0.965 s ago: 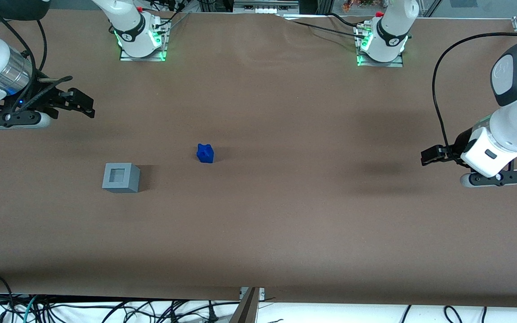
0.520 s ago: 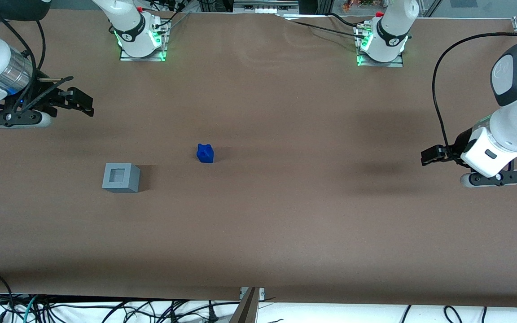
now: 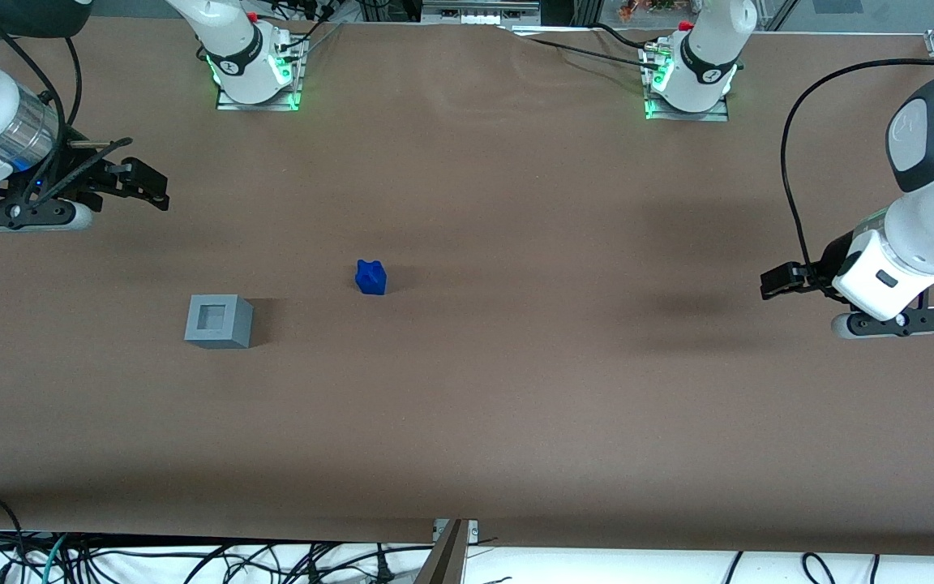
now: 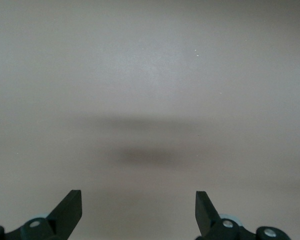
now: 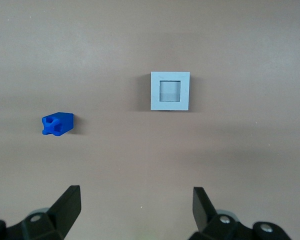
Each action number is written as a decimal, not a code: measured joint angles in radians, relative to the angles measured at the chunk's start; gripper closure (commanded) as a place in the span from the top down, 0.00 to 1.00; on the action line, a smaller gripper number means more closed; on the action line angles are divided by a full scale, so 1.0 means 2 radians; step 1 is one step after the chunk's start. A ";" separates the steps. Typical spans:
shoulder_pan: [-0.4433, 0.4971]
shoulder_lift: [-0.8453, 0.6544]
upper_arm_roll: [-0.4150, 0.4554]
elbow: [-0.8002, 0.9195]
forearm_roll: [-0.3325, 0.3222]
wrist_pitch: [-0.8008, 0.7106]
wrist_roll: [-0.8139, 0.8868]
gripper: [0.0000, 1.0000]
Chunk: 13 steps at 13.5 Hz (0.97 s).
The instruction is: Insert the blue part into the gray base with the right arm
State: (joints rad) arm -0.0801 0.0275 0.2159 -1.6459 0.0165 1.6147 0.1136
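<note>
Along the bottom edge of the front view, loose cables lie below the brown worktop. Left of centre in that frame the gray base stands on the worktop, its square recess facing up. The blue part sits a little farther from the camera, well apart from the base, with only bare worktop between them. At the frame's upper left the gripper hangs open and holds nothing, above the worktop and well apart from both pieces. At the top edge are two arm mounts lit green.
</note>
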 measured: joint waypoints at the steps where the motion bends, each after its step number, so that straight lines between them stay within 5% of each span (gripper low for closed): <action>1: 0.000 0.000 0.000 0.001 -0.001 0.000 0.000 0.99; 13: 0.000 0.001 0.000 0.020 -0.013 -0.006 0.000 0.99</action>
State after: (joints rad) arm -0.0802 0.0286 0.2161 -1.6064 -0.0093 1.6034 0.1127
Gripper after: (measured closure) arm 0.009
